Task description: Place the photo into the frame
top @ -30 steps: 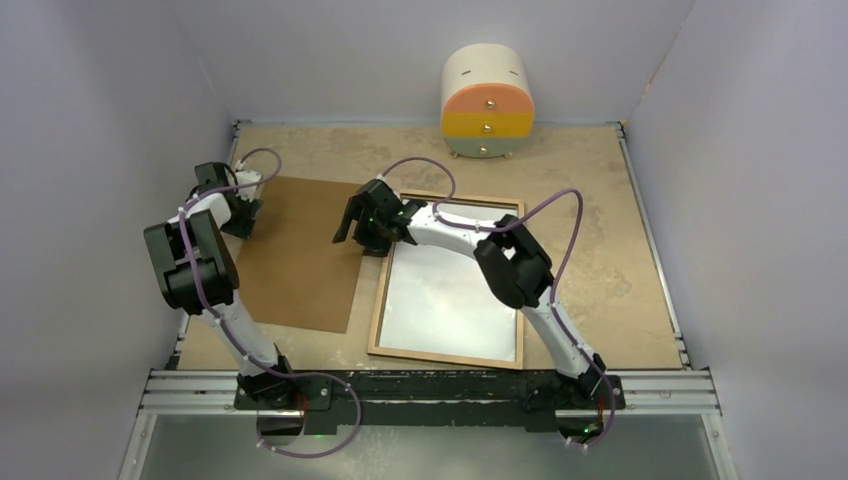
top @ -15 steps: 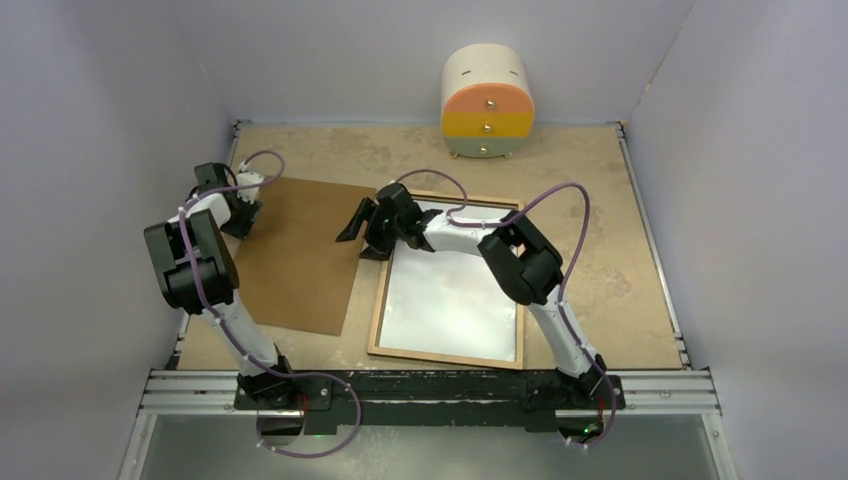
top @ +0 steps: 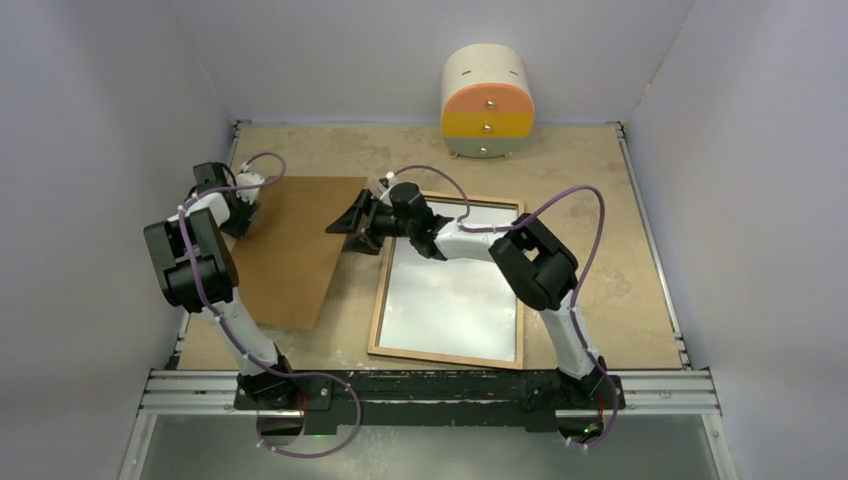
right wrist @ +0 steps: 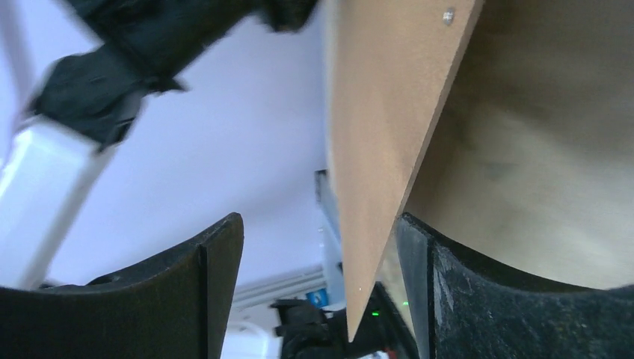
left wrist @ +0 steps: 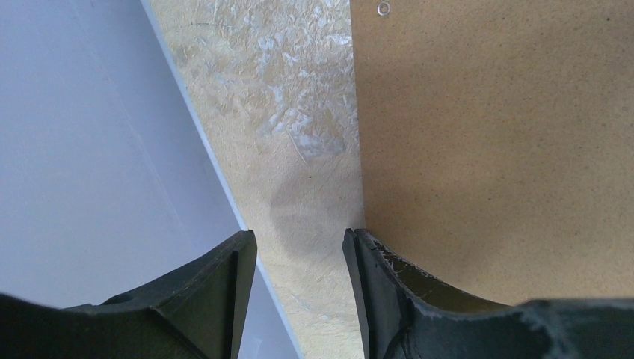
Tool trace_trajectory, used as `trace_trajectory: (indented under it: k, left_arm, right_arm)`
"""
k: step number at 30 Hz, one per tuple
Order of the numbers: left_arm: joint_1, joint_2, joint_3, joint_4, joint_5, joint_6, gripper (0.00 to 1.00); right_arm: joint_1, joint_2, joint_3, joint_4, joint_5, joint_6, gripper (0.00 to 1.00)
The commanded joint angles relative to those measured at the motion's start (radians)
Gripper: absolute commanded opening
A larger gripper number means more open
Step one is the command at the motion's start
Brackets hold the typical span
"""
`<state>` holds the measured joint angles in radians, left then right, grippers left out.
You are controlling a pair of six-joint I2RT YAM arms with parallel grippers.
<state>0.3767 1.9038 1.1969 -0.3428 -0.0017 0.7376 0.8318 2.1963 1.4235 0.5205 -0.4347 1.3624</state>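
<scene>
On the speckled table (top: 600, 200), thin brown board (top: 290, 250), left hand (left wrist: 299, 235) parted at its rim, right hand (right wrist: 320, 221) spread astride it.

Robot lab test cell. Landmark: aluminium rail (top: 680, 385) across near edge. Two arm bases bolted on rail, green indicator lights (top: 583, 433) just below it. Left arm (top: 195, 265) and right arm (top: 530, 265) reach away from rail, purple cables (top: 585, 215) looped along them. Beyond rail, mottled tan surface (top: 600, 200) boxed by plain pale walls (top: 760, 150) on three sides. Props staged beyond rail: frame (top: 445, 355) nearest, pastel mini drawer unit (top: 487, 100) farthest, against back wall.
</scene>
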Motion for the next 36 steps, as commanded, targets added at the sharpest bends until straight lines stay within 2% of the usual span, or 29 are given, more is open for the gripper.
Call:
trace_trajectory:
  k: [1, 6, 11, 21, 27, 34, 36]
  left_arm:
    - [-0.054, 0.075, -0.081, -0.387, 0.316, -0.064, 0.53]
    - [-0.055, 0.059, -0.07, -0.42, 0.352, -0.06, 0.53]
    - [-0.056, 0.047, -0.058, -0.442, 0.371, -0.061, 0.53]
    - [-0.095, 0.038, -0.035, -0.431, 0.377, -0.108, 0.53]
    - [-0.162, 0.019, -0.003, -0.418, 0.377, -0.166, 0.55]
    - [-0.232, 0.009, 0.052, -0.435, 0.393, -0.199, 0.63]
    - [-0.238, 0.006, 0.072, -0.446, 0.395, -0.2, 0.67]
  right_arm:
    - [0.051, -0.114, 0.028, 0.402, -0.01, 0.049, 0.76]
    - [0.051, -0.111, -0.004, 0.457, -0.021, 0.07, 0.76]
    - [0.051, -0.118, -0.022, 0.399, -0.036, 0.075, 0.75]
    - [0.044, -0.365, -0.22, 0.14, 0.082, -0.093, 0.73]
    - [0.034, -0.487, -0.265, -0.103, 0.214, -0.178, 0.63]
    - [-0.038, -0.5, -0.288, -0.206, 0.222, -0.179, 0.48]
    - [-0.06, -0.495, -0.286, -0.233, 0.215, -0.177, 0.41]
